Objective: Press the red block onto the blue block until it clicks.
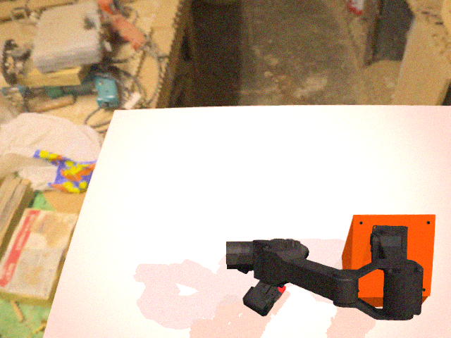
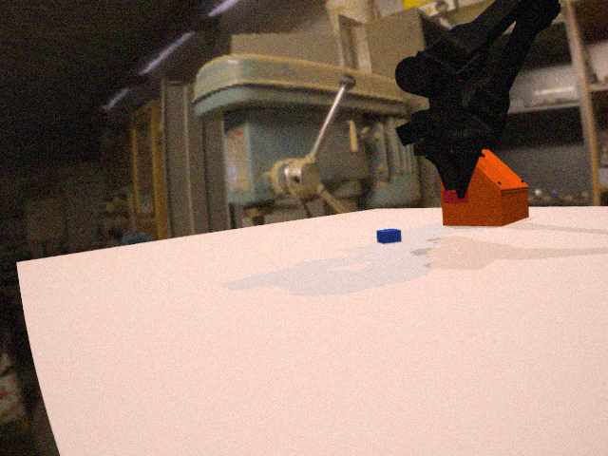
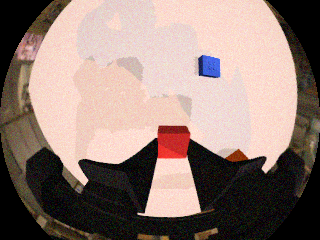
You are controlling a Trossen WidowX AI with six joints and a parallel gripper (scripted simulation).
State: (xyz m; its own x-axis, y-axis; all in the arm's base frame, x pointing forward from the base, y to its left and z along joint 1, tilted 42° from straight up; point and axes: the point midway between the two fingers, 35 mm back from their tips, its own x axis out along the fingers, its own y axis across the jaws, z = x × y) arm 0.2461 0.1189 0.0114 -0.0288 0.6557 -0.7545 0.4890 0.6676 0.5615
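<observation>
White tabletop [image 1: 182, 174] [image 2: 294, 353] [image 3: 60, 85], straight-edged in top view, carries the small blue block [image 2: 388, 236] [image 3: 209, 66], lying flat and studs up, well apart from the orange arm base [image 1: 418, 251] [image 2: 471, 213] [image 3: 237, 156], also standing directly on it.

so the blue block [image 2: 388, 236] [image 3: 209, 67] is totally hidden in the top view, and the exterior one crops the arm [image 1: 313, 275] [image 2: 471, 93] around 1 o'clock
</observation>
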